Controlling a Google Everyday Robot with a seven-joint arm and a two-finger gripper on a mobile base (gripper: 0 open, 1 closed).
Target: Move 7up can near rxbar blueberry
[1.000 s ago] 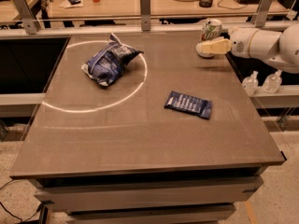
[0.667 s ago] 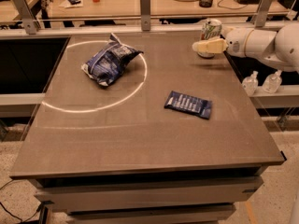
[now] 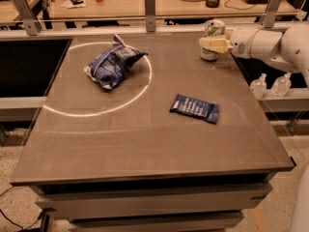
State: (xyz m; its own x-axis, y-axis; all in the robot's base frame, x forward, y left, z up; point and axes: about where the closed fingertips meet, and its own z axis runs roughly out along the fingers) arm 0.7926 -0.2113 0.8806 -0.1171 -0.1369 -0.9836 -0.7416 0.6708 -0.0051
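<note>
The 7up can is white with green markings and a silver top. It stands upright at the far right of the table. My gripper reaches in from the right on a white arm. It sits at the can's mid-height and covers part of its front. The rxbar blueberry is a flat dark blue wrapper. It lies on the table to the right of the middle, well in front of the can and apart from it.
A puffy blue-and-white chip bag lies at the far left, inside a white ring of light. Two small bottles stand on a ledge off the table's right side. A rail with posts runs along the far edge.
My gripper has moved a little to the left at the can. The can seems to have shifted slightly left with it. The bar and the bag have not moved.
</note>
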